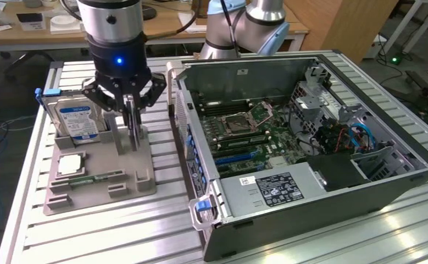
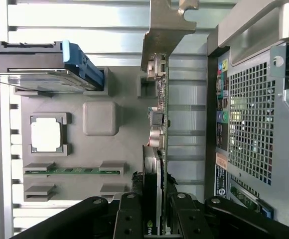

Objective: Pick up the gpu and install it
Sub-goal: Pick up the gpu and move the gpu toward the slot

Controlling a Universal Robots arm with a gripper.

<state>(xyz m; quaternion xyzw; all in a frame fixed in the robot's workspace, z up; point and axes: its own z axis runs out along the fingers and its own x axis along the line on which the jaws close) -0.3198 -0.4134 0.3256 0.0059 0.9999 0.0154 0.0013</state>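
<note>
The gpu (image 1: pixel 133 127) is a thin dark card standing on edge over the grey parts holder (image 1: pixel 129 190), beside the hard drive. My gripper (image 1: pixel 130 113) comes down on it from above, shut on its top edge. In the wrist view the gpu (image 2: pixel 159 124) runs edge-on away from my gripper (image 2: pixel 156 201), with its silvery metal bracket (image 2: pixel 163 30) at the far end. The black fingers (image 2: pixel 129 214) press on both sides of the card. Whether the card's lower edge still sits in the holder's slot I cannot tell.
In the holder stand a blue-labelled hard drive (image 1: pixel 78 121), a processor chip (image 1: pixel 71 164) and a green memory stick (image 1: pixel 96 179). The open computer case (image 1: pixel 235 77) lies on the exterior view's right, motherboard (image 1: pixel 250 135) exposed, blue slots (image 1: pixel 235 157) near its front. The perforated back of the case (image 2: pixel 254 114) is close to the card.
</note>
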